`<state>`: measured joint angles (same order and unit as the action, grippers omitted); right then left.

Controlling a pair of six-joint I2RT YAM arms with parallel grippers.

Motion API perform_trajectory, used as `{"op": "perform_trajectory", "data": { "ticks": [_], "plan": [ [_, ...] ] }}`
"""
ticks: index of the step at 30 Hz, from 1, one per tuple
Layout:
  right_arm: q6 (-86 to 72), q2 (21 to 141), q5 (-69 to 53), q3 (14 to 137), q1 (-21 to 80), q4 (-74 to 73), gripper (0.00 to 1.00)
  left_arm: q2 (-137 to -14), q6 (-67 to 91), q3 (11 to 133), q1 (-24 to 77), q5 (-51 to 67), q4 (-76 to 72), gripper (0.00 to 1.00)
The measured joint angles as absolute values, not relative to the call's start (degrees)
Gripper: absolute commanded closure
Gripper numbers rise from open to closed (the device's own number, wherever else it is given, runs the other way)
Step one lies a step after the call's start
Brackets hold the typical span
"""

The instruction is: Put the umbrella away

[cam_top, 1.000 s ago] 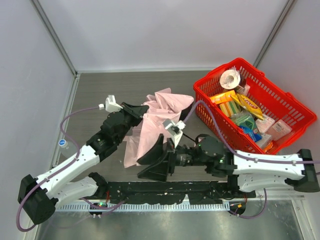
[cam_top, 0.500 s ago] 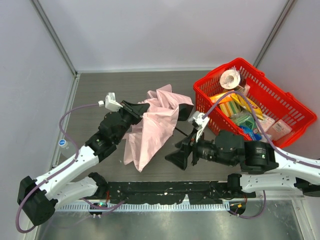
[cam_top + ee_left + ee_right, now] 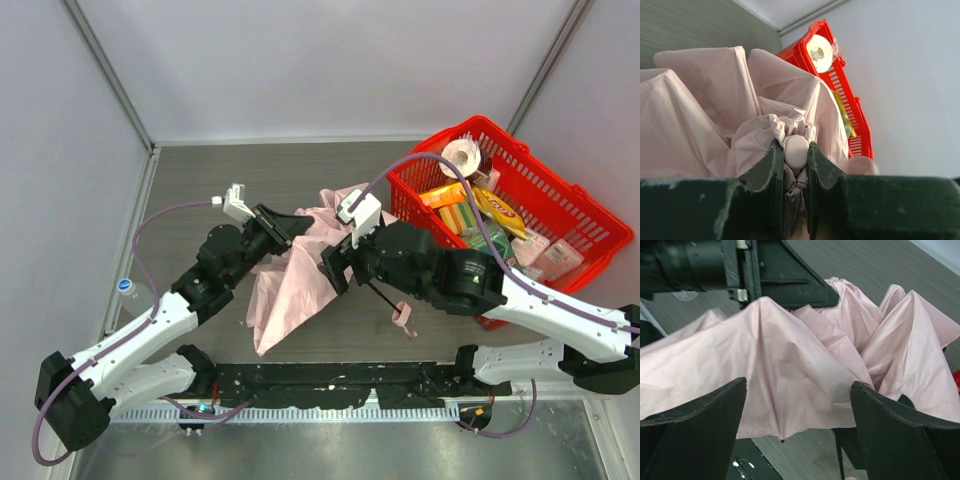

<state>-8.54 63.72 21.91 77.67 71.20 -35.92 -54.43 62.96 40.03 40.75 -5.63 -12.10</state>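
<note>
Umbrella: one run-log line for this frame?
left claw: shut on umbrella top cap | right claw: open, facing fabric | umbrella: fabric loose, not wrapped

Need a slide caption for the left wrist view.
Left gripper clamps pale pink fabric umbrella at its rounded tip; red plastic basket behind.

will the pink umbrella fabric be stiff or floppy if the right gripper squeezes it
Probably floppy: the umbrella hangs in loose folds from the left gripper, so it should crumple, not resist. The smooth-looking cloth may slip from the open right gripper. Its thin black shaft is likely stiff.
</note>
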Motion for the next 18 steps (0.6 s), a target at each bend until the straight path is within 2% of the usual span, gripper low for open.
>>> {"op": "perform_trajectory", "data": {
  "ticks": [8, 18],
  "plan": [
    [-5.85, 64.82, 18.06, 74.0, 69.17, -33.54, 0.05, -54.43, 62.98, 40.07, 40.75, -0.05, -12.25, 1.0],
    [-4.62, 69.63, 17.12, 69.67, 67.37, -27.16, 0.05, -54.5, 64.03, 40.38, 40.45, 5.08, -12.53, 1.0]
  ]
}}
